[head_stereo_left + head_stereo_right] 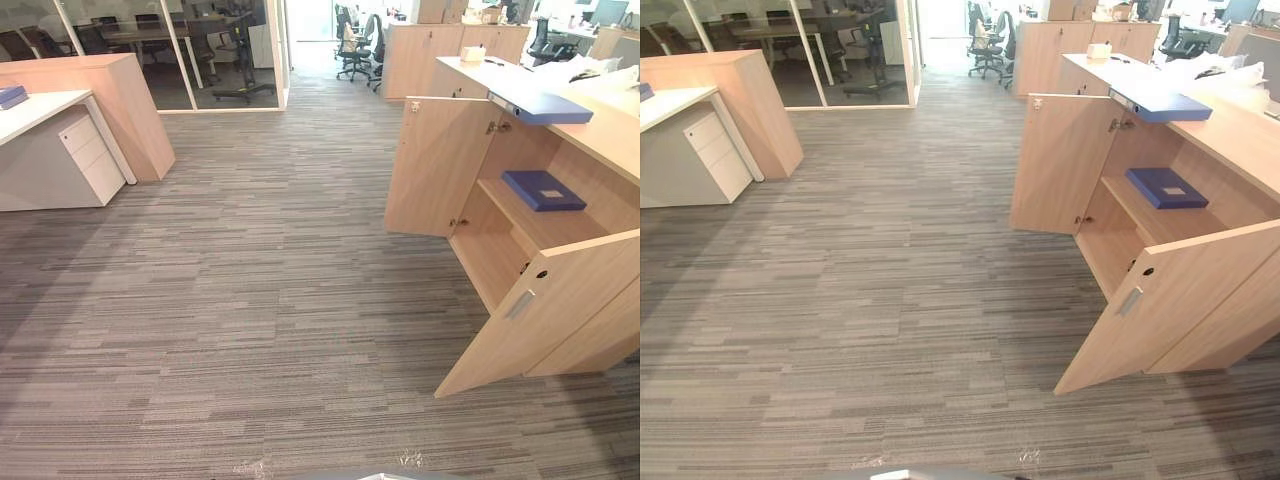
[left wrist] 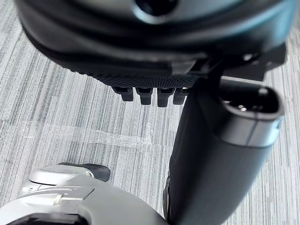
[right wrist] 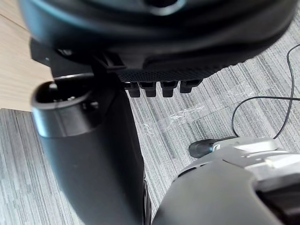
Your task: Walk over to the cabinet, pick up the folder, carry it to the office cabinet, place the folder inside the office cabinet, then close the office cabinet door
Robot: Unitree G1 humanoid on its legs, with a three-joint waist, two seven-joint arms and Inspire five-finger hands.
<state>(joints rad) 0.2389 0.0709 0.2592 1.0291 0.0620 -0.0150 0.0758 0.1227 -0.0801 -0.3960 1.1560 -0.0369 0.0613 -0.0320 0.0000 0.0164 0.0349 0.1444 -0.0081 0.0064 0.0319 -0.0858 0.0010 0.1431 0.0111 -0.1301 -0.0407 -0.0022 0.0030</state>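
Resting on the inner shelf of the office cabinet, right: the folder. Hanging slack, uncurled, empty: left hand, right hand. Step nearer, press flat on the near door by its outer edge, swing shut; then the far door.

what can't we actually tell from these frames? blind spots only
- Lower compartment of the office cabinet: in both eye views the near open door covers much of it.
- Label on the shelf folder: too small to read.
- Cabinet's right end: cut off by the eye views' right edge.
- Blue item on the white desk: cut by the left eye view's left edge.
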